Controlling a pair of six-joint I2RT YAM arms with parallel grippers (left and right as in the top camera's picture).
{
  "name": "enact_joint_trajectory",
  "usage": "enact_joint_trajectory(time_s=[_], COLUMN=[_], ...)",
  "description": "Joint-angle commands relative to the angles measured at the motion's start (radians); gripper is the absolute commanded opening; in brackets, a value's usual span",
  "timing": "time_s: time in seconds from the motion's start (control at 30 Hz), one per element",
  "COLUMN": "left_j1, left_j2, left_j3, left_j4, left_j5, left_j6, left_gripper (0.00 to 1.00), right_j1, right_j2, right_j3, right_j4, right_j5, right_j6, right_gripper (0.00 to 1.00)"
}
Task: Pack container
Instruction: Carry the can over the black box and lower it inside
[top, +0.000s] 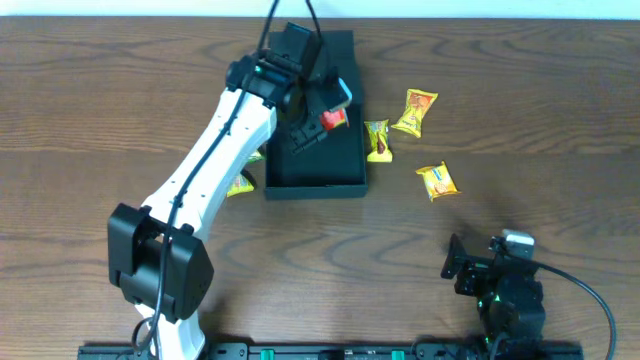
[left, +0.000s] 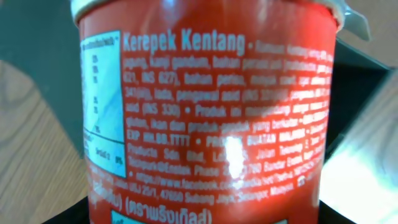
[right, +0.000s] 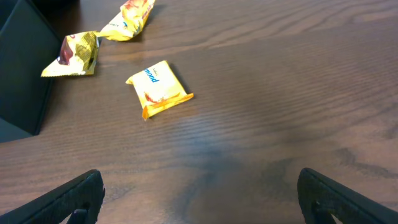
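Matte black container (top: 318, 188) lying open near the far edge of the worktop (top: 100, 120), centre, left gripper (top: 318, 108) over it grasping a red can (top: 335, 119), yellow snack packets (top: 436, 180) scattered rightward, right gripper (top: 470, 268) released, spread wide by the near right edge

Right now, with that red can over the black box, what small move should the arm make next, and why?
Probably ease the red can down into the box, then let go. The left gripper holds it over the open box, whose dark inside shows around the can, so placing looks close.
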Motion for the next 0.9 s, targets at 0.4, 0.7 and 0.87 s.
enact_joint_trajectory(time_s=[0.4, 0.7, 0.87], left_j1=[0.019, 0.020, 0.020], left_j2=[0.070, 0.158, 0.167], left_j3=[0.015, 0.015, 0.015], left_j4=[-0.078, -0.095, -0.098], left_j5=[0.233, 0.230, 0.231], left_j6=[0.175, 0.359, 0.402], left_gripper=[0.67, 0.70, 0.69], right_j1=[-0.006, -0.006, -0.006], right_j2=[-0.005, -0.005, -0.006], right_j3=[-0.011, -0.011, -0.011], right_j4=[-0.001, -0.001, -0.002], right_j5=[0.000, 0.000, 0.000], right_j6=[0.018, 0.018, 0.018], right_gripper=[0.99, 0.99, 0.99])
